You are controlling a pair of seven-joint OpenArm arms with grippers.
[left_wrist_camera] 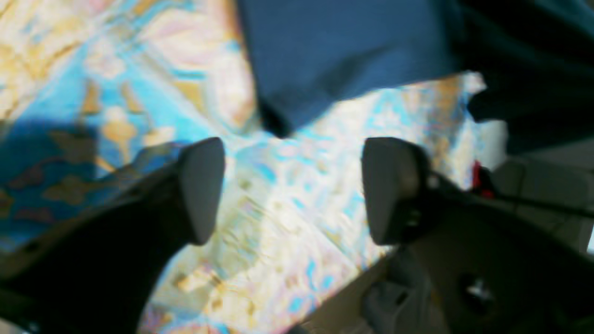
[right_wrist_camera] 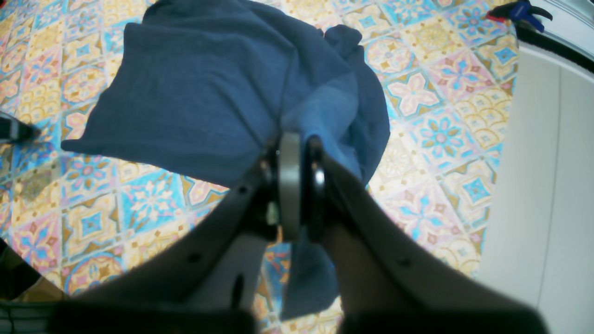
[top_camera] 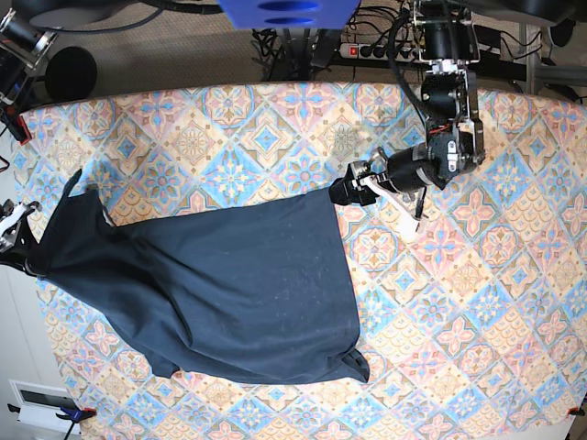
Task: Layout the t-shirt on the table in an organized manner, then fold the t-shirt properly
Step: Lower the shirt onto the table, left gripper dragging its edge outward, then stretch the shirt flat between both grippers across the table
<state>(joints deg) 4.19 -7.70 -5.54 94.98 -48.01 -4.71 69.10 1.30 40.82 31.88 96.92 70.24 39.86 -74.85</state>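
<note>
The dark navy t-shirt (top_camera: 220,275) lies mostly spread over the left and middle of the tile-patterned table (top_camera: 477,302), bunched along its left side. My right gripper (top_camera: 18,240) at the table's left edge is shut on a fold of the t-shirt (right_wrist_camera: 199,93), and cloth hangs down between the right gripper's (right_wrist_camera: 297,185) closed fingers. My left gripper (top_camera: 367,197) hovers just right of the shirt's far right corner. In the blurred left wrist view, the left gripper (left_wrist_camera: 294,190) stands open with only table (left_wrist_camera: 139,69) between its fingers and the shirt's corner (left_wrist_camera: 343,55) just beyond.
A blue clamp (right_wrist_camera: 519,9) grips the table's edge by a white surface (right_wrist_camera: 547,185). A second clamp (top_camera: 69,414) sits at the near right corner. A power strip and cables (top_camera: 367,50) lie on the floor behind the far edge. Bare patterned cloth (top_camera: 459,367) fills the right half.
</note>
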